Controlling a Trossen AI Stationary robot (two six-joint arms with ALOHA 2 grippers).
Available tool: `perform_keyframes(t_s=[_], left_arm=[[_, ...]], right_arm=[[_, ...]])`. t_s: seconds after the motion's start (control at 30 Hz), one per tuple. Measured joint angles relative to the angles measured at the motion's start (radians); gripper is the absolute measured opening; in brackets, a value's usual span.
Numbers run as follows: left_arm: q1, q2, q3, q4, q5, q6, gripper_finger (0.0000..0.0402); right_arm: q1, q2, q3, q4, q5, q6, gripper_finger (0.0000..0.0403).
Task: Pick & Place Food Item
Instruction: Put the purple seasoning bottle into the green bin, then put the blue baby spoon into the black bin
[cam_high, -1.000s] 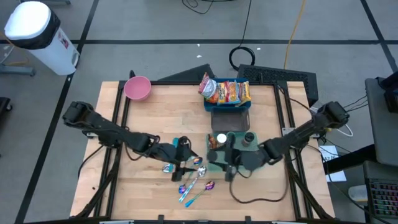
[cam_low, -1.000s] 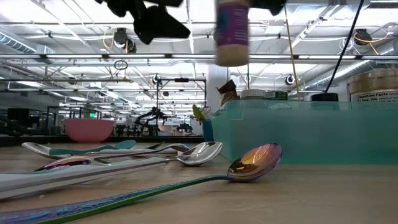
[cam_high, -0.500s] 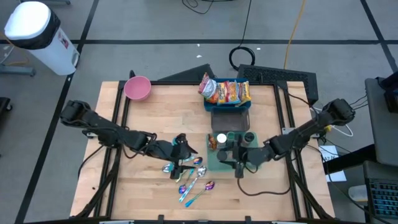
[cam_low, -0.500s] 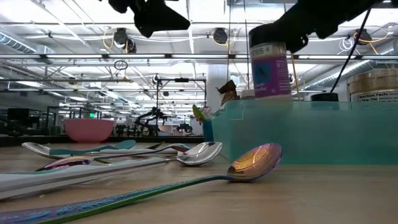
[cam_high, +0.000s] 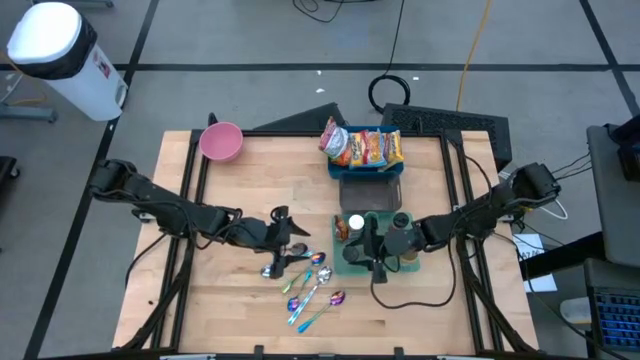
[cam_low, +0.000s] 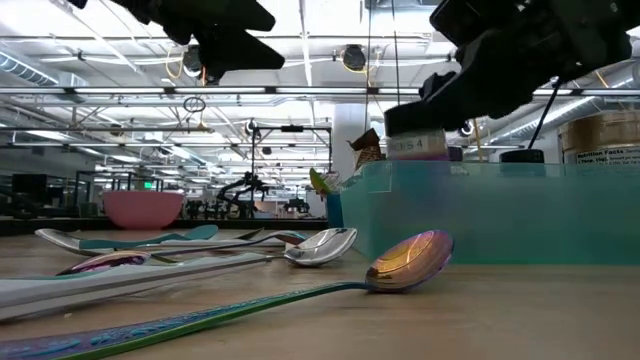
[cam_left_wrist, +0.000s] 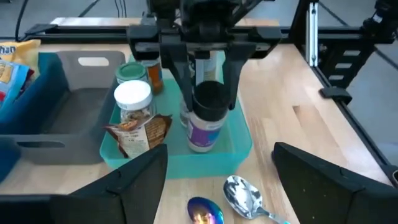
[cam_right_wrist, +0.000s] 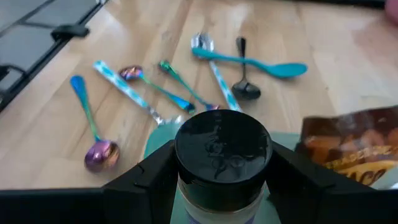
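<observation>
Black-lidded jar (cam_left_wrist: 206, 118) is clamped between the fingers of the right gripper (cam_left_wrist: 205, 93), upright at the front edge of the teal tray (cam_left_wrist: 239, 146), with its purple label partly inside. Other jars and a brown snack packet (cam_left_wrist: 140, 132) are held in the tray. Left gripper (cam_high: 283, 232) is kept spread apart above the spoons (cam_high: 315, 285) near the table's front edge.

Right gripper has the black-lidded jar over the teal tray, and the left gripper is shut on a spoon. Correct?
Not quite. The right gripper does hold the jar over the teal tray, but the left gripper is open and empty above the spoons, as the high view shows.
</observation>
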Motion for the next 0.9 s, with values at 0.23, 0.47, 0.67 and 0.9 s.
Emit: perform_keyframes(t_s=[0.23,0.47,0.67,0.9], left_arm=[[0.000,-0.017,-0.023,0.007,0.000,-0.010,0.0299],[0.001,-0.017,-0.023,-0.007,-0.013,-0.005,0.0305],[0.001,-0.017,-0.023,-0.015,-0.017,-0.054,0.0299],[-0.002,0.020,-0.023,-0.165,0.014,-0.234,0.0297]], right_arm=[[-0.002,0.000,0.000,-0.026,-0.007,0.022,0.0196],[-0.001,-0.019,0.000,-0.026,-0.007,0.086,0.0347],[0.038,-0.092,0.000,-0.026,0.002,0.069,0.0389],[0.144,-0.179,0.000,-0.024,0.182,0.000,0.0391]])
